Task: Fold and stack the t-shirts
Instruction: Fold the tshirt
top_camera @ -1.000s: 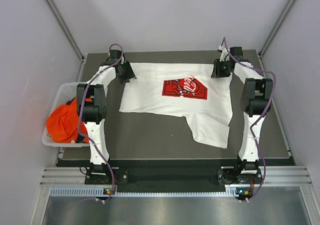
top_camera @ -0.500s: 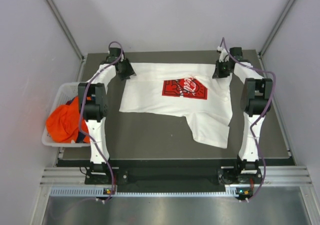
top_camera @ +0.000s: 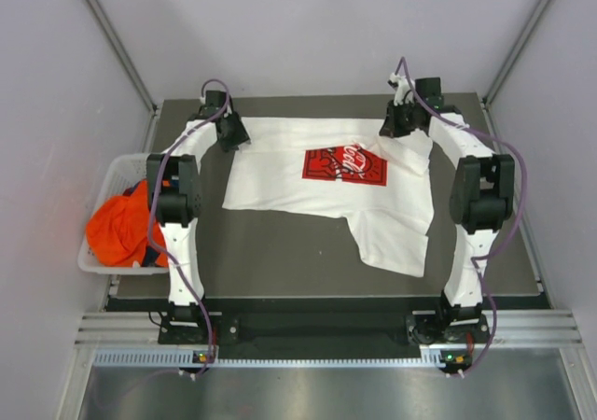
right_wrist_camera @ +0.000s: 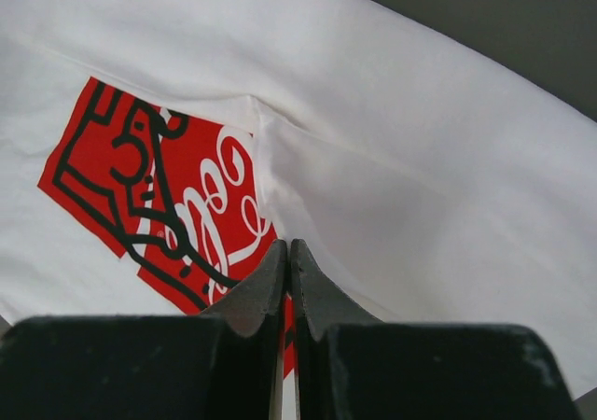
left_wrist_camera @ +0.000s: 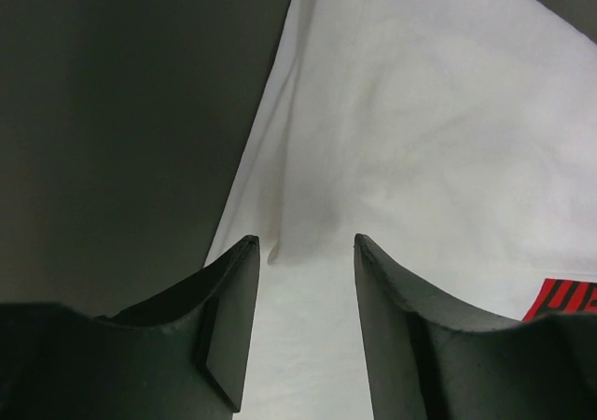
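Currently white t-shirt lies spread on bench. Right hand pinched closed on its far right edge; left hand gapes empty over far left edge. Orange t-shirt sits in basket.

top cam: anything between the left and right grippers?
Only the white t-shirt: its far edge runs from the left gripper to the right gripper, as the top view shows.
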